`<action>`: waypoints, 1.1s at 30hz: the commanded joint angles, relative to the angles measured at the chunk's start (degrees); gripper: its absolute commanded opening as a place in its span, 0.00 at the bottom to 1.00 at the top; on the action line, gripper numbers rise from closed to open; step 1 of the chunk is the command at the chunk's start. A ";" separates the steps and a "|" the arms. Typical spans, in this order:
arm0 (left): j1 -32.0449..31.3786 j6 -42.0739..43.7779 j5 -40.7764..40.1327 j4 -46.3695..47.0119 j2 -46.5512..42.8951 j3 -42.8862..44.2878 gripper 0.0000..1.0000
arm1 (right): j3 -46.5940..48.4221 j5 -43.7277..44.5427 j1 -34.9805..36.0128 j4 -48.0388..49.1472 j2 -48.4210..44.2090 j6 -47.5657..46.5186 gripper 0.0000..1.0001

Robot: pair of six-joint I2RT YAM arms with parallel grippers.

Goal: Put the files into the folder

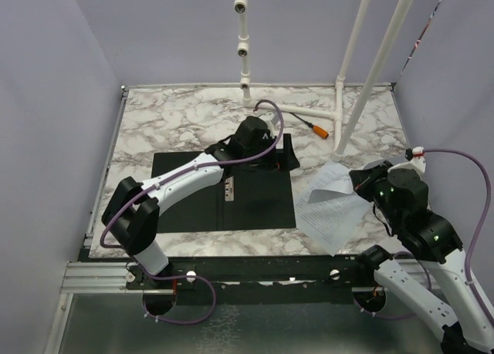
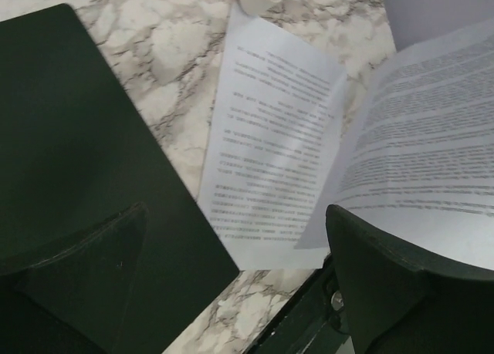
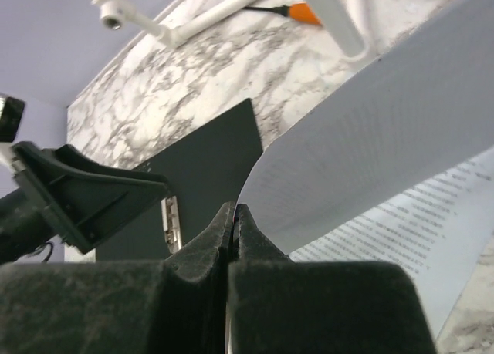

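The folder (image 1: 224,192) lies open and flat on the marble table, black inside up, with its metal spine clip (image 1: 229,190) in the middle. My left gripper (image 1: 272,150) is open and empty over the folder's far right corner. In the left wrist view its fingers (image 2: 409,277) stand wide apart above the folder's edge (image 2: 77,138) and the files (image 2: 270,138). My right gripper (image 1: 363,180) is shut on the edge of a white printed sheet (image 3: 370,138), lifted and curling. The other files (image 1: 336,211) lie right of the folder (image 3: 208,161).
An orange-handled screwdriver (image 1: 312,126) lies at the back by the white pipe frame (image 1: 340,84). Slanted white pipes (image 1: 378,61) rise at the back right. Lilac walls enclose the table on three sides. The table's black front rail (image 1: 255,265) runs by the arm bases.
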 commanded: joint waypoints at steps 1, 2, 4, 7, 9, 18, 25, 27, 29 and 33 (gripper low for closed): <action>3.89 -0.65 -3.17 -2.25 -5.72 -6.25 0.99 | 4.44 -11.08 -0.12 6.99 3.30 -10.91 0.01; 4.86 -1.13 -3.04 -2.15 -6.98 -7.56 0.99 | 5.77 -13.33 -0.12 7.78 4.71 -12.08 0.01; 6.70 -2.08 -2.58 -2.14 -9.39 -9.95 0.99 | 8.58 -18.35 -0.12 8.58 8.21 -14.49 0.01; 9.58 -3.75 -0.51 -2.06 -12.78 -12.82 0.99 | 12.81 -27.10 -0.12 9.58 14.17 -17.07 0.00; 11.18 -4.62 0.68 -1.87 -14.80 -14.18 0.99 | 15.02 -31.89 -0.12 10.66 17.40 -18.12 0.01; 20.35 -11.69 7.95 1.25 -22.07 -20.64 0.99 | 23.27 -48.85 -0.03 16.60 27.89 -19.67 0.01; 26.81 -21.49 16.79 13.40 -25.81 -28.29 0.99 | 28.26 -56.57 0.27 19.20 32.43 -19.86 0.00; 27.88 -24.64 18.69 17.49 -26.44 -30.21 0.99 | 29.66 -57.62 0.48 19.35 33.40 -20.07 0.00; 28.71 -28.84 20.37 23.13 -27.04 -32.63 0.99 | 30.68 -59.32 0.70 20.09 34.29 -19.90 0.00; 29.27 -37.10 21.97 34.95 -27.80 -37.17 0.99 | 31.59 -62.10 1.10 23.15 35.22 -18.65 0.00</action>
